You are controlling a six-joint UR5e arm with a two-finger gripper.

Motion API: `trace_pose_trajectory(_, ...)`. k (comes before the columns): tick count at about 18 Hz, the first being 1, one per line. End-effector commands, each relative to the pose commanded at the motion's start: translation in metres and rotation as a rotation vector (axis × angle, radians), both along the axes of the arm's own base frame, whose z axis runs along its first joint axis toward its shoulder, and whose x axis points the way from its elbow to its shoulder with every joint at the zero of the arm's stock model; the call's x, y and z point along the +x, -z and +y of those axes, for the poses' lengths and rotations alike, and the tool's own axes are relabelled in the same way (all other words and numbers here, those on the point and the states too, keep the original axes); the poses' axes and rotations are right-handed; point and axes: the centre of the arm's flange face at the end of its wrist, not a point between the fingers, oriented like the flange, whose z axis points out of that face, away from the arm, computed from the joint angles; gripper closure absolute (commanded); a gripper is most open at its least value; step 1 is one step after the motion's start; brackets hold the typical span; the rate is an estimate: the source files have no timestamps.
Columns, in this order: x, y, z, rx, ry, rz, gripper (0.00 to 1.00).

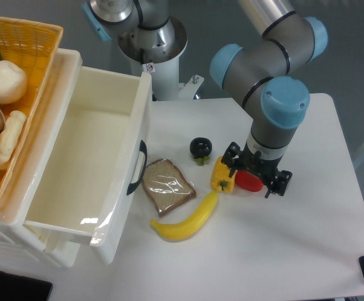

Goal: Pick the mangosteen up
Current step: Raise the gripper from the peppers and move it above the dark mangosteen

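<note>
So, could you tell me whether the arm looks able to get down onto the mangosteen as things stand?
Probably yes. The mangosteen sits alone on the table, open from above, apart from the yellow pepper and bread slice. The claw hangs over the red pepper nearby, so a short sideways shift should do.

Mangosteen (201, 148) top clear; yellow pepper (221, 176) close at right.

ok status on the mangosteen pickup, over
Gripper low over the red pepper, jaws open. Mangosteen loose on the table, not grasped. Yellow pepper sits between gripper and mangosteen.
</note>
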Motion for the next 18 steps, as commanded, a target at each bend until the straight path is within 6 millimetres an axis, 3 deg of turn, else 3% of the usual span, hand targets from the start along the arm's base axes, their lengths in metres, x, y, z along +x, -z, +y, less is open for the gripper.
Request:
trace_pose_trajectory(4,0.002,0.000,-0.001,-0.004,-0.009,-0.004,0.00)
trace_pose_trajectory(6,0.010,0.012,-0.006,-0.020,-0.011,-0.026,0.00)
trace_pose_trajectory(9,0.031,0.019,-0.026,-0.042,-0.023,-0.055,0.00)
trace_pose_trajectory(13,0.055,0.011,-0.066,-0.048,-0.063,-0.069,0.00)
trace_pose_trajectory(18,0.075,0.023,-0.077,-0.085,-0.104,-0.132,0.00)
